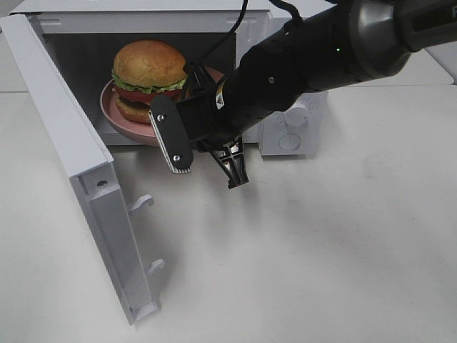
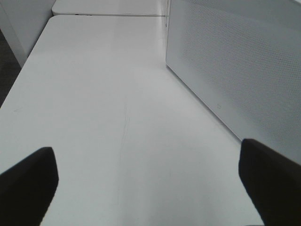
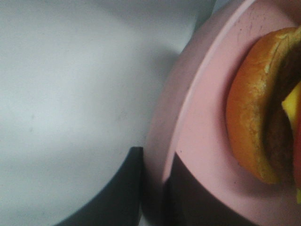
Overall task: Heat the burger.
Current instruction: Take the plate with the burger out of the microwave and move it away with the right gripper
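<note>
The burger [image 1: 148,80] stands upright on a round pink plate [image 1: 114,107] in the mouth of the white microwave [image 1: 143,18], whose door [image 1: 78,171] is swung wide open. My right gripper [image 1: 168,139] reaches in from the right and meets the plate's front rim. In the right wrist view, the right gripper [image 3: 155,160] is shut on the pink plate [image 3: 207,141], with a dark finger on each side of the rim and the burger [image 3: 254,122] just beyond. My left gripper [image 2: 150,188] is open over bare table with nothing between its fingers.
The microwave's control panel with two knobs [image 1: 291,125] lies behind my right arm. The open door has two latch hooks [image 1: 143,204] sticking out over the white table [image 1: 321,257]. In the left wrist view a perforated white panel [image 2: 235,70] stands beside the table.
</note>
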Available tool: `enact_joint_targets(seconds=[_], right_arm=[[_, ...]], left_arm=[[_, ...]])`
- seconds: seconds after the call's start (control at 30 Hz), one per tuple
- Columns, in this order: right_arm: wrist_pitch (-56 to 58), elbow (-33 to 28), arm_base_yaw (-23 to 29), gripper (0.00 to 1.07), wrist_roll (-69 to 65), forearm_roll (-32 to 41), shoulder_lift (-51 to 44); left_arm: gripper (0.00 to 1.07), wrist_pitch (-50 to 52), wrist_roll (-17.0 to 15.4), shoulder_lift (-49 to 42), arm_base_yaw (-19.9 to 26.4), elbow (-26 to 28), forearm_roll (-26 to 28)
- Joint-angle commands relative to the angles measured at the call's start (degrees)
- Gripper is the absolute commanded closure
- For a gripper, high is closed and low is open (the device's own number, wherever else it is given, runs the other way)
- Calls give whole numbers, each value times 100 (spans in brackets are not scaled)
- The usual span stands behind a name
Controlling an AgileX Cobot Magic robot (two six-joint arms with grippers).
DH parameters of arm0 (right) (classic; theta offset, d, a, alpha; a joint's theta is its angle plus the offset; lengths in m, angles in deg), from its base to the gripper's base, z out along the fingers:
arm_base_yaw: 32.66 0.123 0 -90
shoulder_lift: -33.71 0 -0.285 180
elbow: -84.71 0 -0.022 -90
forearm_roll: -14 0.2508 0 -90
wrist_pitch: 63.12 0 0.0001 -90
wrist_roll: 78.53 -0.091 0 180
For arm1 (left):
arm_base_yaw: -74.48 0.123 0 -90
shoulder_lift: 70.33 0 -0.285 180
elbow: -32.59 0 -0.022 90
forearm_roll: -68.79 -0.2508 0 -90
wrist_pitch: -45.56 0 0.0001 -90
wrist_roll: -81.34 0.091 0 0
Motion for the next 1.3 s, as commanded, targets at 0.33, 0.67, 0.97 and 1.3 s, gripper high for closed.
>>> enact_joint_targets(seconds=[0.33, 0.67, 0.97, 1.3], right_arm=[[-481, -985, -29, 107, 109, 275, -991], [-481, -1570, -29, 107, 109, 275, -1495], [-476, -2206, -23, 107, 109, 275, -2183], [-418, -2853, -23, 107, 109, 275, -2928]], left_arm=[[9, 80, 0, -109, 0, -23, 40], [9, 80, 0, -109, 0, -23, 40], [9, 80, 0, -109, 0, -23, 40], [9, 80, 0, -109, 0, -23, 40]])
